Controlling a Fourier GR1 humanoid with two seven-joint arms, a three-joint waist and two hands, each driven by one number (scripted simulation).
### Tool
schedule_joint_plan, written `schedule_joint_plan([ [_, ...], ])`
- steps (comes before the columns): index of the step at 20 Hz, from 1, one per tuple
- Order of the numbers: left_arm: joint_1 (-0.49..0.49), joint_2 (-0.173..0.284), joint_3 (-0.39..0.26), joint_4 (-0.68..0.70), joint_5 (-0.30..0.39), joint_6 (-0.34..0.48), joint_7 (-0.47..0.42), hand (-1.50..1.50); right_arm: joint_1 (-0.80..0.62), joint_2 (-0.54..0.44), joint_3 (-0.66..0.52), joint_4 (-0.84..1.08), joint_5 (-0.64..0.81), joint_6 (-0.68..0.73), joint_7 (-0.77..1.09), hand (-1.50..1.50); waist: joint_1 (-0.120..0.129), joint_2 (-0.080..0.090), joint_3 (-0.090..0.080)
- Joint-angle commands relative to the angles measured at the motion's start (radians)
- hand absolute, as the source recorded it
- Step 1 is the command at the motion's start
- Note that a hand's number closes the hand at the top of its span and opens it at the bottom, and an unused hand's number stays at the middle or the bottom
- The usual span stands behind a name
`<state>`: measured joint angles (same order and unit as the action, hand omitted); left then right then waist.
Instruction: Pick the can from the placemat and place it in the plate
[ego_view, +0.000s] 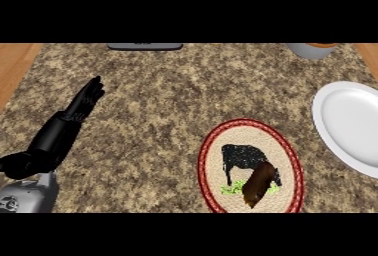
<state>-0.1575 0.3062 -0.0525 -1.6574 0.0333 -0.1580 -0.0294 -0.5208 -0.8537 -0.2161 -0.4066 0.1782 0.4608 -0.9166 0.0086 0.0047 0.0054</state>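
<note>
One can (258, 184), brown and dark, sat on the near part of the placemat (286, 150), over the printed cow, and it looked tipped or lying along its side rather than upright; I could not tell which for certain. The oval placemat with its red border lay on the speckled counter (170, 95), and the white plate (345, 127) stood just to its right, apart from it and partly cut by the view's right edge.

No robot hand was on the can. The left robot hand (87, 100) rested well to the left, fingers straight and released, holding nothing. The right robot hand was out of view, so its state could not be told.

Several risks followed from this layout, in my judgement. If the can did lie on its side, a grasp from above might roll it off the placemat, or fingers might close on the rounded wall and let it slip. The plate's raised rim could catch the can on the way across. Set down tilted, it might roll on the smooth plate. A grey object (145, 46) and a cup-like vessel (317, 50) at the far edge were well clear.
</note>
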Motion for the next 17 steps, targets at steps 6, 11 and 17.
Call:
schedule_joint_plan([
  [6, -0.006, 0.019, 0.028, 0.005, 0.028, -0.023, 0.009, 0.00, 0.030, -0.127, -0.016, 0.002, -0.131, 0.414, -0.118, -1.50, -0.006, 0.004, 0.004],
  [11, 0.000, 0.007, 0.014, -0.006, 0.010, -0.012, -0.003, 0.00, 0.043, -0.165, -0.009, -0.023, -0.181, 0.425, -0.089, -1.50, 0.003, 0.005, 0.006],
  [17, 0.009, 0.006, 0.007, -0.018, 0.012, -0.017, 0.008, 0.00, 0.077, -0.191, 0.031, -0.092, -0.223, 0.454, -0.076, -1.50, 0.001, 0.002, 0.007],
])
